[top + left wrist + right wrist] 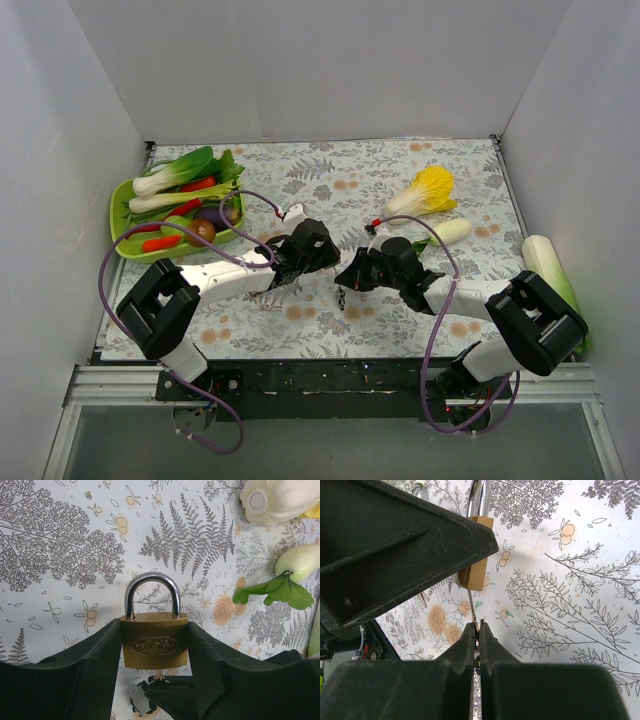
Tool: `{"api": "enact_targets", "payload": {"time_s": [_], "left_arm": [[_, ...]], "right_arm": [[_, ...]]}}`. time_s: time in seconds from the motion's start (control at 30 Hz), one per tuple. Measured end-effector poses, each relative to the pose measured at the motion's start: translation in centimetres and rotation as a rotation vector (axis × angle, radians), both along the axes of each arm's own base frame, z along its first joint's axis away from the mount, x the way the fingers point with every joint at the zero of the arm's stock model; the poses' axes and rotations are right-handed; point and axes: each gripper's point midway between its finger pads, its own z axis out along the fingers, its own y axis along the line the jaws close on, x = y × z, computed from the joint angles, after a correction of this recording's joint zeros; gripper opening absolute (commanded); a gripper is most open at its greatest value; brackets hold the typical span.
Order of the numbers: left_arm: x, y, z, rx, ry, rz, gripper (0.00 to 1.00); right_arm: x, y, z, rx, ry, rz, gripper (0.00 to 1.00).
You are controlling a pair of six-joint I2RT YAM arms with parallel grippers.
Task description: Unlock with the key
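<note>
A brass padlock [155, 642] with a silvery shackle [152, 587] is clamped upright between the fingers of my left gripper [155, 630], above the flowered cloth. Both shackle legs sit in the body. My right gripper [478, 630] is shut on the key [472, 605]; its thin silvery blade runs up into the underside of the padlock [477, 570]. The key's black head hangs out below the fingers. In the left wrist view the blade [161, 676] shows just under the lock. In the top view the two grippers meet at the table's middle, left [300, 262] and right [345, 285].
A green tray [122, 232] of vegetables stands at the back left. A yellow cabbage [430, 190], a white radish [450, 232] and a long pale cabbage [550, 268] lie on the right. White walls close in three sides.
</note>
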Motion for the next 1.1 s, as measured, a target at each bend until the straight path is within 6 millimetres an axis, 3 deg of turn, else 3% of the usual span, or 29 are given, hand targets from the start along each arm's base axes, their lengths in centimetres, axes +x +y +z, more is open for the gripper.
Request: {"api": "enact_targets", "payload": {"time_s": [0.67, 1.1], "left_arm": [[0.7, 0.3, 0.4, 0.010, -0.037, 0.038, 0.00], [0.0, -0.4, 0.3, 0.038, -0.075, -0.005, 0.00]], "right_arm": [[0.8, 0.6, 0.2, 0.020, -0.009, -0.018, 0.01], [1.3, 0.4, 0.2, 0.008, -0.020, -0.035, 0.01]]}}
